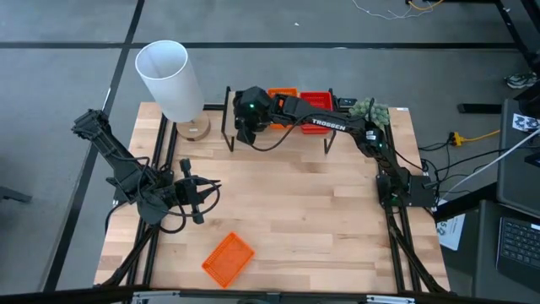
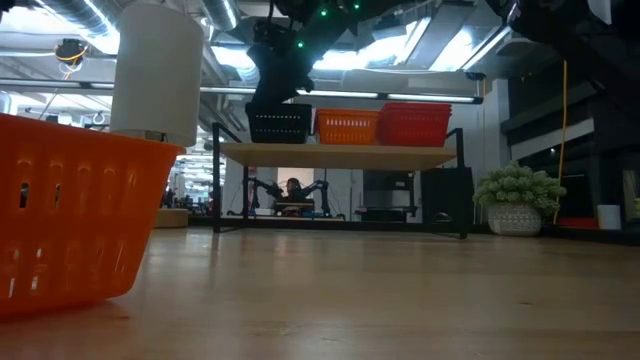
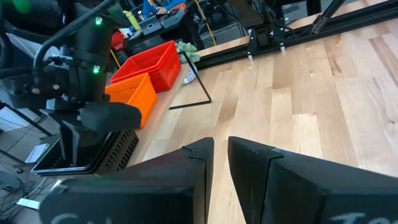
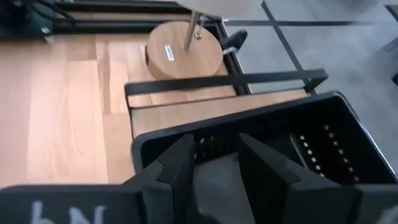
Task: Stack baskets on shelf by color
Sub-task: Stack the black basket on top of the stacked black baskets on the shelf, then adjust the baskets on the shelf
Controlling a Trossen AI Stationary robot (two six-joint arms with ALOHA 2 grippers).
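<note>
The shelf (image 2: 340,155) stands at the table's far side. Side by side on its top rest a black basket (image 2: 278,123), an orange one (image 2: 347,125) and a red one (image 2: 412,122). My right gripper (image 4: 217,152) is open over the black basket (image 4: 298,143) at the shelf's left end, and its fingers come down to the basket's rim (image 2: 278,103). Another orange basket (image 1: 228,257) lies flat on the table near the near edge. My left gripper (image 3: 221,149) waits above the table's left side, its fingers a narrow gap apart, touching nothing. My right gripper comes at the black basket from above, with its fingertips (image 4: 186,146) at the rim of one long wall (image 4: 217,140). The basket sits flat on the shelf top. I cannot tell whether the fingers touch it.
A tall white cylinder (image 1: 173,80) on a round wooden base (image 4: 185,53) stands just left of the shelf. A small potted plant (image 2: 517,190) sits at the shelf's right end. Bare wooden tabletop (image 1: 295,211) lies between the shelf and the near orange basket.
</note>
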